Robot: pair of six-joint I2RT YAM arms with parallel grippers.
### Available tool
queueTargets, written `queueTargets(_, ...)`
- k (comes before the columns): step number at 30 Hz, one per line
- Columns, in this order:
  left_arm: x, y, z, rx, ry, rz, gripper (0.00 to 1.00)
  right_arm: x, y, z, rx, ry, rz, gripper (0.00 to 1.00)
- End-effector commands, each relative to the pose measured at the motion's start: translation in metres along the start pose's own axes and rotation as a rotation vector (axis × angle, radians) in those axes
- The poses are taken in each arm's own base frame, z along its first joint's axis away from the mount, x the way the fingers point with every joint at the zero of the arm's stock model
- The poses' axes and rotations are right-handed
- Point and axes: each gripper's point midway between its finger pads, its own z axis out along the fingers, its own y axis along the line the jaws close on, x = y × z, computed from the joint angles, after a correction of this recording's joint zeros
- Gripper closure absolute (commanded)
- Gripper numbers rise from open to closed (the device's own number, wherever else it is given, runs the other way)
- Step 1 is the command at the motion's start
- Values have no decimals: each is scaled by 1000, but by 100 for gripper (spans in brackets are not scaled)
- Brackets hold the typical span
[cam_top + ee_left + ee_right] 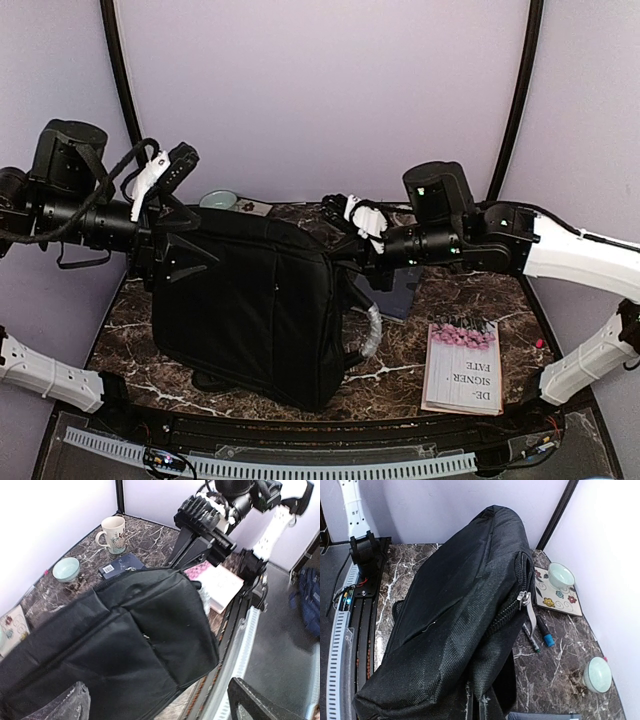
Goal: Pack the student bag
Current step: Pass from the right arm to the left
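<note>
The student bag [250, 300] is a large black backpack standing upright in the middle of the marble table. My right gripper [350, 252] is shut on a fold of fabric at the bag's upper right edge; in the right wrist view its fingertips [487, 712] pinch the black cloth below the zipper pull [524, 599]. At the bag's upper left corner, my left gripper [178, 240] is open wide. In the left wrist view its two fingers [62, 705] sit far apart at the bottom corners, the bag [125, 630] lies beyond them, and nothing is held.
Behind the bag are a white mug [114, 534], a teal bowl [66, 569] and a dark blue notebook [120, 565]. A flowered tile with a cup [559, 592], and two pens [540, 630] lie beside it. A book [462, 365] lies front right.
</note>
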Motion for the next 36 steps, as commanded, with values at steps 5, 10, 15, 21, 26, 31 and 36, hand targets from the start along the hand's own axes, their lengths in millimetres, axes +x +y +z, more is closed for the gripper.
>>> queueTargets(5, -3, 7, 12, -40, 47, 327, 1, -40, 6, -13, 107, -105, -242, 100)
queueTargets(10, -8, 4, 12, -22, 49, 412, 1, -42, 27, -13, 91, -95, -295, 100)
queueTargets(15, 3, 3, 22, 6, 123, 453, 1, -45, 48, -19, 93, -108, -352, 100)
queueTargets(21, 18, -4, 30, 63, 162, 470, 1, -37, 58, -28, 135, -125, -399, 100)
queueTargets(26, 36, 8, 40, 7, 200, 489, 1, -34, 64, -36, 177, -133, -443, 100)
queueTargets(31, 39, 5, 53, 28, 166, 511, 1, -39, 70, -42, 194, -155, -495, 100)
queueTargets(36, 35, 2, 65, 58, 178, 548, 2, -42, 73, -41, 206, -148, -574, 100)
